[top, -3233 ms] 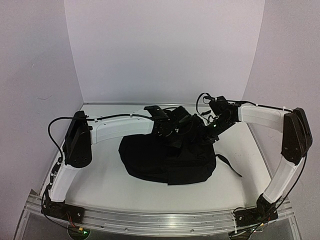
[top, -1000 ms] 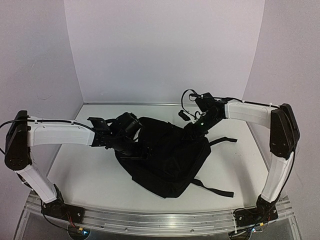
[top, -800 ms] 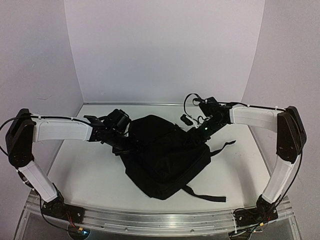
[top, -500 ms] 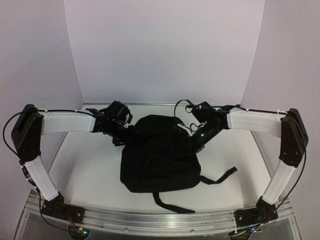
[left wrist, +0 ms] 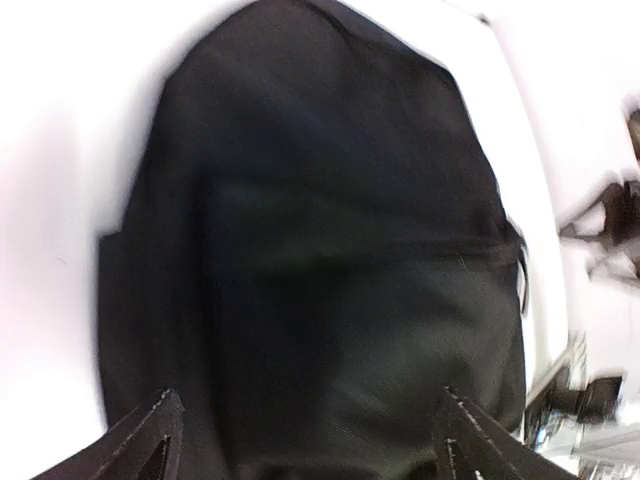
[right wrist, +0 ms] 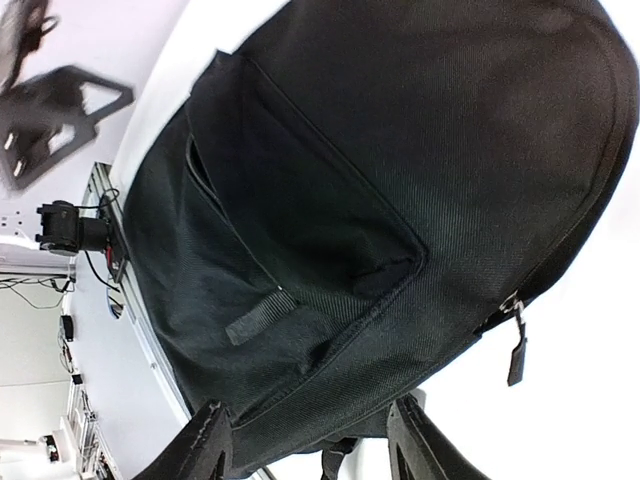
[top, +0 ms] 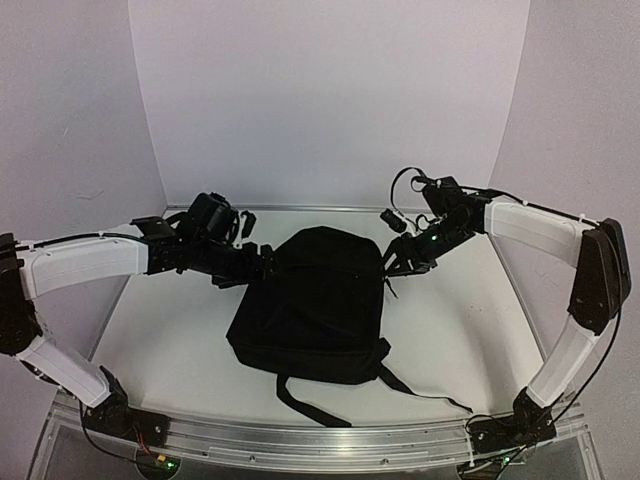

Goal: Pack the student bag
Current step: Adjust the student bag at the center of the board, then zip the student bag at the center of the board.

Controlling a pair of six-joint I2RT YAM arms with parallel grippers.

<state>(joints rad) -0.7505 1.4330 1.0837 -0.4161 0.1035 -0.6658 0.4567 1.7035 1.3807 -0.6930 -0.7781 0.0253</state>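
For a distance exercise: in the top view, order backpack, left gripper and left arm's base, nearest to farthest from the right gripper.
1. Backpack, just beside it.
2. Left gripper, across the backpack.
3. Left arm's base, near-left corner.

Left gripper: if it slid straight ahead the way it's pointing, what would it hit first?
Probably the student bag: the left gripper's open fingers frame its black fabric directly ahead, though how near it is stays unclear.

Left wrist view blurred; student bag (left wrist: 330,250) cut off at bottom edge.
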